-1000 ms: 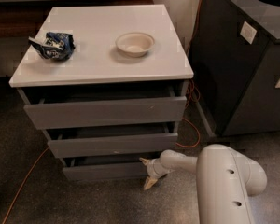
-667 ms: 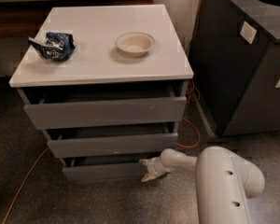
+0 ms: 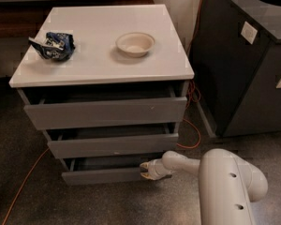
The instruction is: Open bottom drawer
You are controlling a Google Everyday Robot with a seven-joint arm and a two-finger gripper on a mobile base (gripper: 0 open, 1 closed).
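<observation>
Where the white arm (image 3: 225, 182) ends, the pincer (image 3: 144, 170) sits low against the right end of the bottom drawer (image 3: 100, 176); it is slightly open and closing. The drawer front runs leftward from it, slightly ajar beneath the middle drawer (image 3: 112, 146). The white counter (image 3: 103, 64) above carries a bowl (image 3: 135, 43) and a blue wrapper (image 3: 54, 45)

White rounded arm (image 3: 229, 182), dark holes (image 3: 232, 176), cream gripper (image 3: 146, 170) at bottom drawer (image 3: 103, 175)

Cream-white end effector (image 3: 144, 170) at the plain grey bottom drawer (image 3: 100, 176).
</observation>
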